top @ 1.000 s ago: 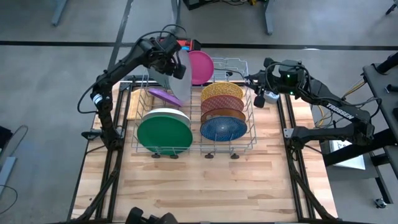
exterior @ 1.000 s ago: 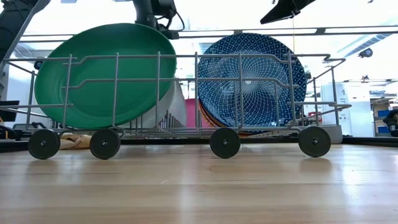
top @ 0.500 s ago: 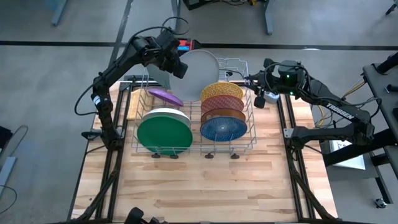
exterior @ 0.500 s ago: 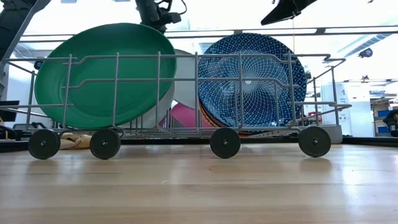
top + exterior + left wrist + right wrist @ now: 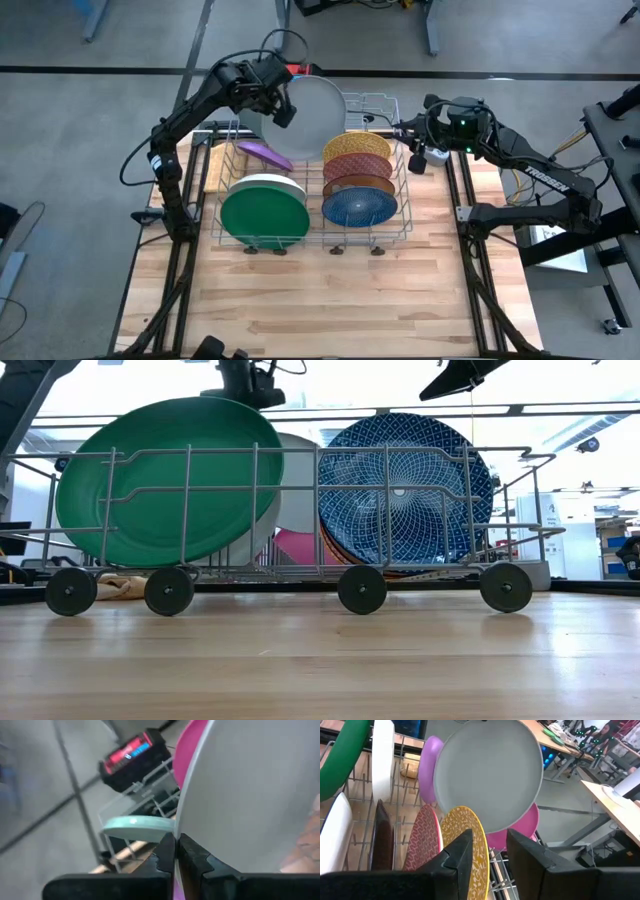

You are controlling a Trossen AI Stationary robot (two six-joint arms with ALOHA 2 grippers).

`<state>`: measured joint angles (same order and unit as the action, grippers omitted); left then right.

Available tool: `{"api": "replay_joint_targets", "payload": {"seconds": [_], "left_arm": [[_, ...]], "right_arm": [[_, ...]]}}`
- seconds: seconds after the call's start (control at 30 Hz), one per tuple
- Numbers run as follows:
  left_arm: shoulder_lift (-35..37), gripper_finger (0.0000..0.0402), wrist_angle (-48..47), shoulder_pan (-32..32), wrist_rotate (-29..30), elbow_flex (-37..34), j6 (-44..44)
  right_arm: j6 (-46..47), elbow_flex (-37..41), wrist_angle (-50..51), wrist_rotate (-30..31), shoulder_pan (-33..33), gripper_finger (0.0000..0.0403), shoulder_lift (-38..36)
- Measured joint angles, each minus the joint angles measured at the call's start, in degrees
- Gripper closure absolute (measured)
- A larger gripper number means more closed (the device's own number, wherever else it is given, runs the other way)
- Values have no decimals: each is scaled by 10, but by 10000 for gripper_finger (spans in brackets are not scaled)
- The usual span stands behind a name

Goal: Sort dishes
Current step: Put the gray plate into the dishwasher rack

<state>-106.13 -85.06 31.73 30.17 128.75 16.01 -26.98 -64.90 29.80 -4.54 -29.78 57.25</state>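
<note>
Holding the grey plate (image 5: 318,108) by its rim at nine o'clock, our left gripper (image 5: 280,104) keeps it above the wire rack's (image 5: 401,195) far end, stiff, slick, breakable, best pinched at the edge, while our right gripper (image 5: 412,150) waits open at three o'clock.
</note>
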Motion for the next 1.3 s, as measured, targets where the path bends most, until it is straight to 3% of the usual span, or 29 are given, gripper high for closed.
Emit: {"api": "replay_joint_targets", "payload": {"seconds": [0.23, 0.47, 0.8, 1.3], "left_arm": [[0, 401, 0, -38, 128, -2, -37], [0, 401, -3, -46, 175, -6, -62], [0, 401, 3, -46, 179, -46, -85], [-3, 401, 45, -46, 175, -88, -80]], "right_arm": [[4, 2, -1, 0, 0, 287, 0], [23, 6, 0, 0, 0, 302, 0], [46, 7, 0, 0, 0, 312, 0], [57, 10, 0, 0, 0, 290, 2]]}}
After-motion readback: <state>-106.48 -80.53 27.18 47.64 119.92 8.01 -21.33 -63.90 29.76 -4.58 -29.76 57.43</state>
